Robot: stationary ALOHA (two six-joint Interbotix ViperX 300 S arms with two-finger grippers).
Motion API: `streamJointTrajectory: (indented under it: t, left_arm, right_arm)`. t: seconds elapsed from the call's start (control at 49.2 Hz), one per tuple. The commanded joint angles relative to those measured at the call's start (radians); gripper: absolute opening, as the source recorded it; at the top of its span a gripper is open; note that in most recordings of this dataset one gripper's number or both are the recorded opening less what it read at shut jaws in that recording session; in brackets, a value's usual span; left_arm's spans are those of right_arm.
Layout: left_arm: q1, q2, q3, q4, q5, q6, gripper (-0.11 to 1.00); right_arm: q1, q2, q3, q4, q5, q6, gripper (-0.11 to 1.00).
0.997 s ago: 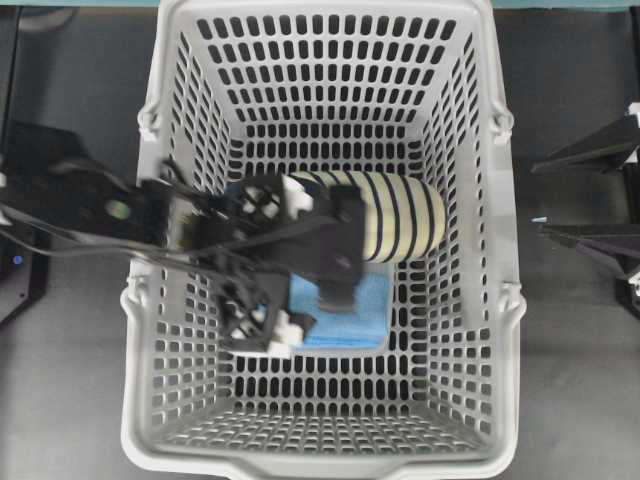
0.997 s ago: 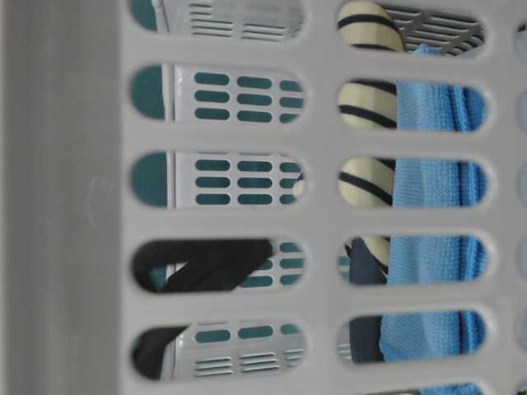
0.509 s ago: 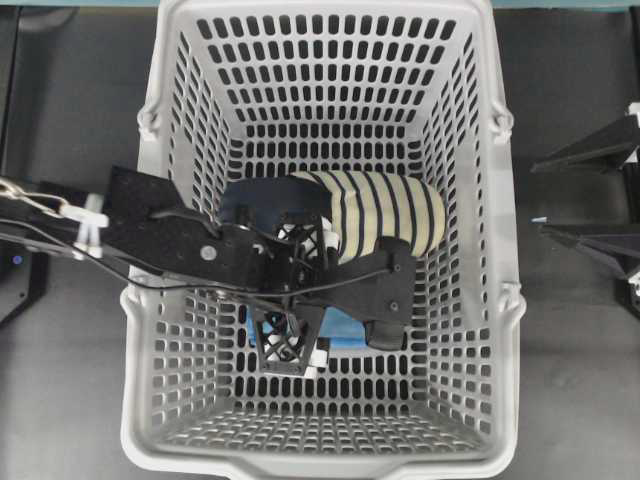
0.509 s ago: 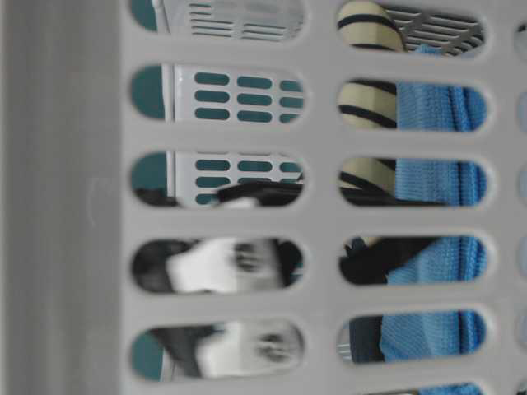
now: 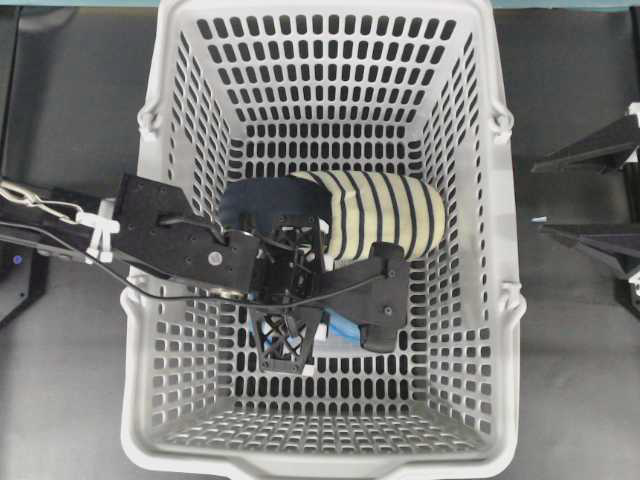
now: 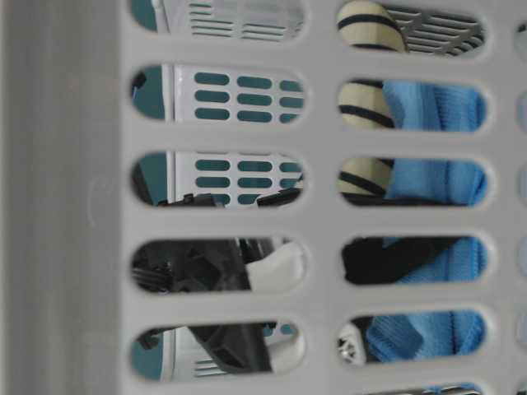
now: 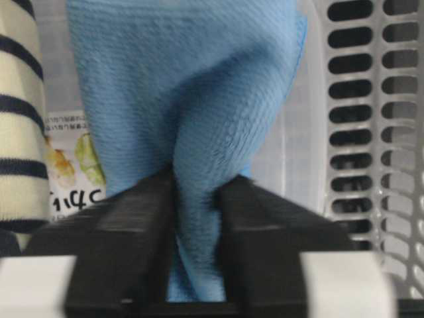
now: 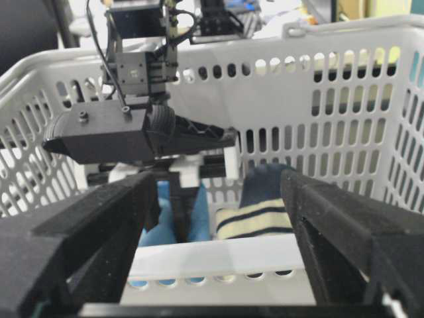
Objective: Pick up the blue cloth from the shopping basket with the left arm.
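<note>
Bunching up between closed left jaws, blue cloth (image 7: 192, 119), inside shopping basket (image 7: 371, 132)

The left arm (image 5: 170, 240) is matte black with thin black cables, white cable ties and small silver screws; its hand (image 5: 300, 335) has lattice-framed fingers.

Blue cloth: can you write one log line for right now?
left jaws: pinching blue cloth | cloth: bunched, inside shopping basket | striped slipper: beside | right jaws: open, outside

I can see a striped slipper (image 5: 385, 215) and a clear plastic container with pictures (image 7: 73, 165) beside it.
</note>
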Motion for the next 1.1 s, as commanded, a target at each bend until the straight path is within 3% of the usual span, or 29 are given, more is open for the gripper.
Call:
streamJointTrajectory:
  t: [0.0,0.102,0.366,0.488,0.61,1.078]
  left_arm:
    - [-0.002,-0.034,-0.031,0.003,0.006,0.003,0.1]
    - [-0.002,-0.063,-0.087,0.003,0.06,0.002,0.09]
    - [0.002,-0.127,-0.388,0.003,0.337,0.002,0.09]
    - [0.0,-0.135,-0.482,0.003,0.453,-0.002,0.09]
    - [0.003,-0.13,-0.494,0.005,0.494,0.002,0.09]
    - [0.006,-0.127,-0.492,0.005,0.477,0.0,0.09]
  right_arm:
    - [0.0,0.005,-0.008,0.002,-0.005,0.002,0.74]
    - [0.0,0.005,-0.006,0.003,-0.005,0.002,0.74]
    - [0.0,0.005,-0.006,0.002,-0.006,0.002,0.74]
    - [-0.002,0.005,-0.005,0.003,-0.006,0.0,0.74]
    - [0.0,0.005,-0.002,0.003,-0.006,0.0,0.74]
    - [-0.002,0.005,0.0,0.002,-0.009,0.002,0.74]
